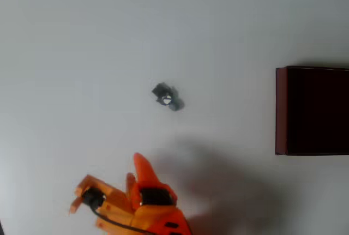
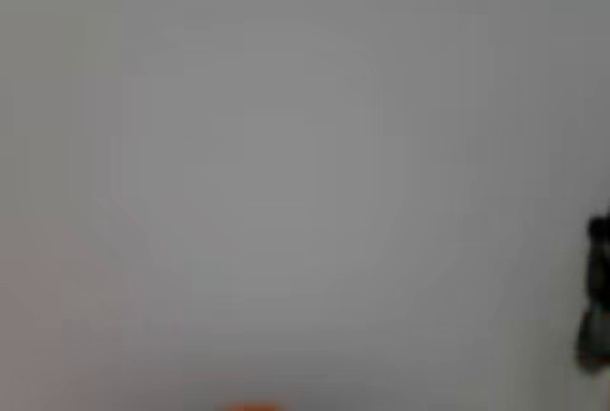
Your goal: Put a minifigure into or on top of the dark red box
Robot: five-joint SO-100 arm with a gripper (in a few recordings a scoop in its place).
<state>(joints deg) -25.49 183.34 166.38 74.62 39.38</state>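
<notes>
Overhead view: a plain pale grey-white worktop (image 1: 82,38) spans the frame, matt and evenly lit. One square maroon box with thin dark red walls and a near-black inside (image 1: 281,109) sits at the right edge, partly cut off. One orange plastic arm enters at the bottom; its fingers (image 1: 139,172) point up-frame, and I cannot tell whether they are apart or together. One tiny dark grey toy minifigure with a whitish spot (image 1: 167,97) lies on the worktop near centre, well apart from box and fingers. In the blurred wrist view, a dark shape (image 2: 597,297) at the right edge cannot be identified.
</notes>
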